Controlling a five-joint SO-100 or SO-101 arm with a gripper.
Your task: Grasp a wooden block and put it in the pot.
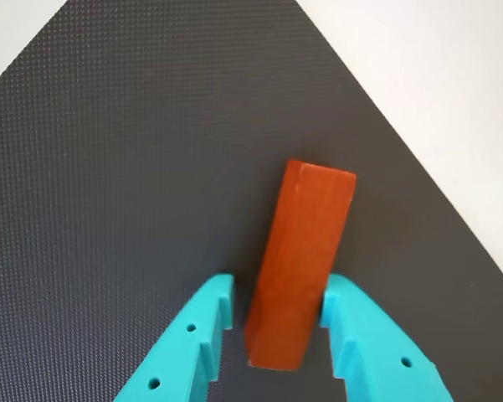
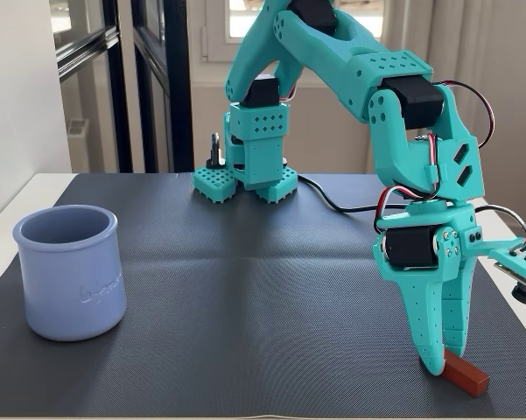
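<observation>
Tool [image 1: 276,314] lowered to the mat [image 1: 109,209] with both teal fingers [image 1: 202,335] straddling the near end of the wooden block [image 1: 300,264], parted and not yet clamped, placed so for a squeeze across its narrow width. Block flat on the mat, stretching away beyond the fingertips. Farther off, well apart across the surface [image 2: 4,223], upright and open-mouthed: the pot [image 2: 68,271], ready for a drop from above.

Daylight is entering through a window [image 2: 245,22] behind the white table [image 2: 17,188]; a dark-framed glass door [image 2: 114,79] is standing at its far left corner.
</observation>
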